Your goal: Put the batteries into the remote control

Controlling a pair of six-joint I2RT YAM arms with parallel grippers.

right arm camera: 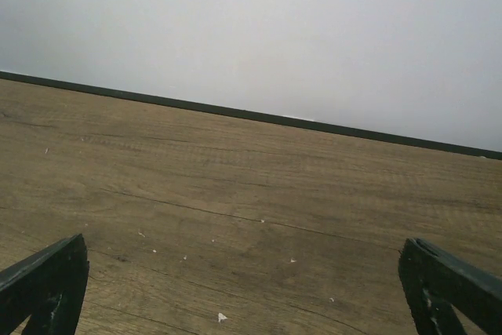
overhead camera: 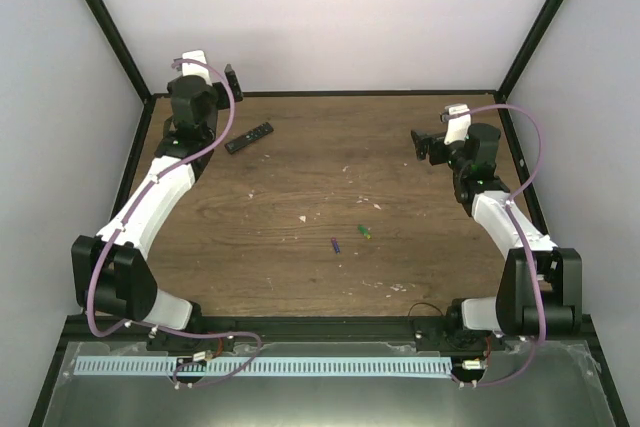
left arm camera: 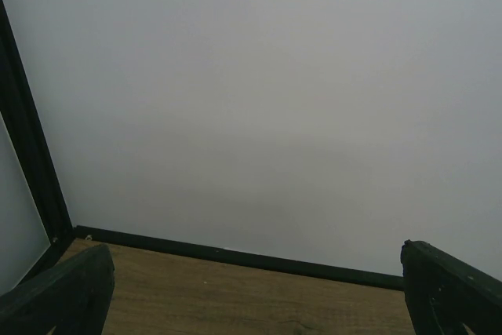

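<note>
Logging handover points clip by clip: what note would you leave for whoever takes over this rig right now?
Left gripper: open, empty, raised at the far-left corner.
Right gripper: open, empty, over the table's right side.
Remote control: flat on the table, far left, beside the left arm.
Green battery and purple battery: loose mid-table, close together, far from the remote.
Done: nothing.
Left: pick up both batteries and load them.

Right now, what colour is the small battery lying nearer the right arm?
Green: the tiny green cylindrical battery shows best in the top external view.
</note>
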